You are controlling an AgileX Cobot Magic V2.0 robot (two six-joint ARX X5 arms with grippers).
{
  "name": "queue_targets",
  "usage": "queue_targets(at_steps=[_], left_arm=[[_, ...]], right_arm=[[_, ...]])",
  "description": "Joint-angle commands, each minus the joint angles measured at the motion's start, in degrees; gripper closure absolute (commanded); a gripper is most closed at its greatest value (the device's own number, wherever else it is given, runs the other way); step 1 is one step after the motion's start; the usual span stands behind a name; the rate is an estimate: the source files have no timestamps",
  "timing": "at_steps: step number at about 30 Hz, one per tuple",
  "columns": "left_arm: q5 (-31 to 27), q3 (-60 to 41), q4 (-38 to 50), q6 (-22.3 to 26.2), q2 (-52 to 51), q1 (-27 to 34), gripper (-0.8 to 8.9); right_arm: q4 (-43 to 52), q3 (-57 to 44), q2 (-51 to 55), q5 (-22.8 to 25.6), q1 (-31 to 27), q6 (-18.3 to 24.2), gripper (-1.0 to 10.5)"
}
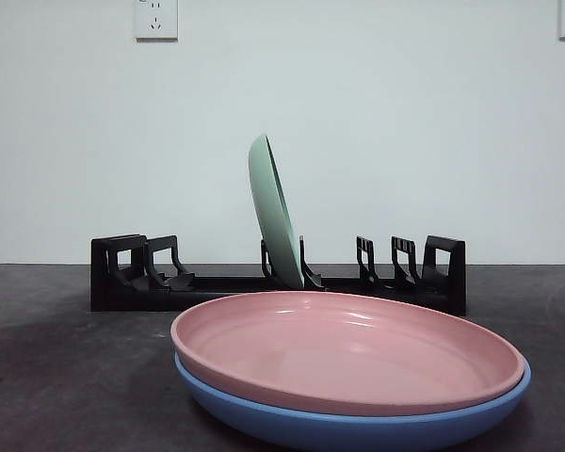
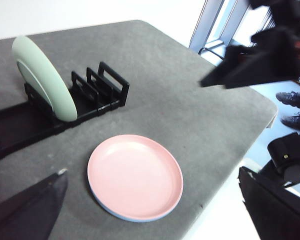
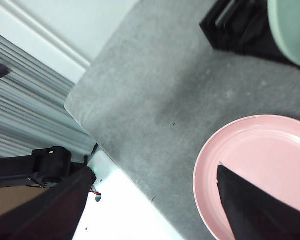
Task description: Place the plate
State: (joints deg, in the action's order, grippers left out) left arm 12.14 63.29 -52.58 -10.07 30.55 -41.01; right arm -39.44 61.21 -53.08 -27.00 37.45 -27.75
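Pink plate (image 1: pixel 348 348) lay nearest, stacked on a blue plate (image 1: pixel 358 424) on the grey counter (image 1: pixel 66 377). Behind them, a green plate (image 1: pixel 275 212) stood tilted on edge in a middle slot of the black rack (image 1: pixel 122 273). Left claw (image 2: pixel 155 220) and right claw (image 3: pixel 155 200) both hung above the counter, jaws apart, holding nothing.

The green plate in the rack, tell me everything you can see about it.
The green plate is pale mint, smooth and matte, plastic by its look, round with a shallow raised rim. It stands on edge in a middle slot of the black dish rack, leaning slightly, held between the rack's prongs. Nothing else touches it.
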Motion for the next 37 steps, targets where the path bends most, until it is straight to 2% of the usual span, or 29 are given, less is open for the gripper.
queue_targets(at_steps=[1, 7, 12, 20, 31, 37], left_arm=[[0.13, 1.07, -0.46, 0.39, -0.17, -0.48, 2.52], [0.13, 1.07, -1.88, -0.04, -0.26, -0.48, 2.53], [0.13, 1.07, -3.21, -0.04, -0.26, -0.48, 2.55], [0.13, 1.07, -3.17, -0.02, -0.26, -0.48, 2.55], [0.11, 1.07, -3.13, -0.02, -0.26, -0.48, 2.55], [0.09, 1.07, -3.15, -0.04, -0.26, -0.48, 2.55]], right_arm=[[2.95, 4.07, -7.30, -1.57, -0.59, 0.20, 5.4], [4.28, 15.61, -24.37, -6.34, -4.39, 3.82, 5.4], [4.33, 27.17, -36.92, -6.88, -6.73, 6.14, 5.4], [5.07, 40.81, -50.07, -7.45, -10.25, 6.69, 5.4], [8.35, 43.98, -57.24, -7.63, -13.11, 6.10, 5.5], [9.94, 43.98, -60.61, -7.48, -12.33, 8.15, 5.5]])
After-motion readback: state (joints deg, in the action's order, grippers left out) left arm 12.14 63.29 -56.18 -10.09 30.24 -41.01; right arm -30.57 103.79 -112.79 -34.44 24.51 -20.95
